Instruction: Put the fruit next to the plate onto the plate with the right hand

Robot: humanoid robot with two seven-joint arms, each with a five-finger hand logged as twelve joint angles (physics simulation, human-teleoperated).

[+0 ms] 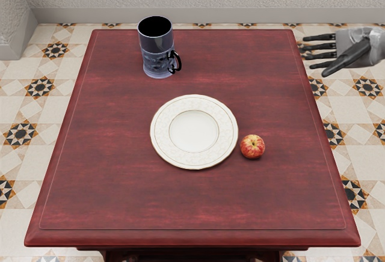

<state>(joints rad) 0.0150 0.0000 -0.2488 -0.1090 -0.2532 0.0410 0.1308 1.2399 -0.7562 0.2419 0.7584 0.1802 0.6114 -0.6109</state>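
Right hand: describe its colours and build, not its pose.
The right hand has a smooth, pale grey palm shell and slim black fingers made of jointed segments. No cables, markings or sleeve show. The arm behind it is cut off by the picture's edge.

A red-yellow apple (252, 146) sits upright just right of the white plate (194, 131) — not touching it.

Home dining room: red wooden table (120, 184), patterned floor tiles (24, 131), white plate (160, 134) and dark mug (157, 50)
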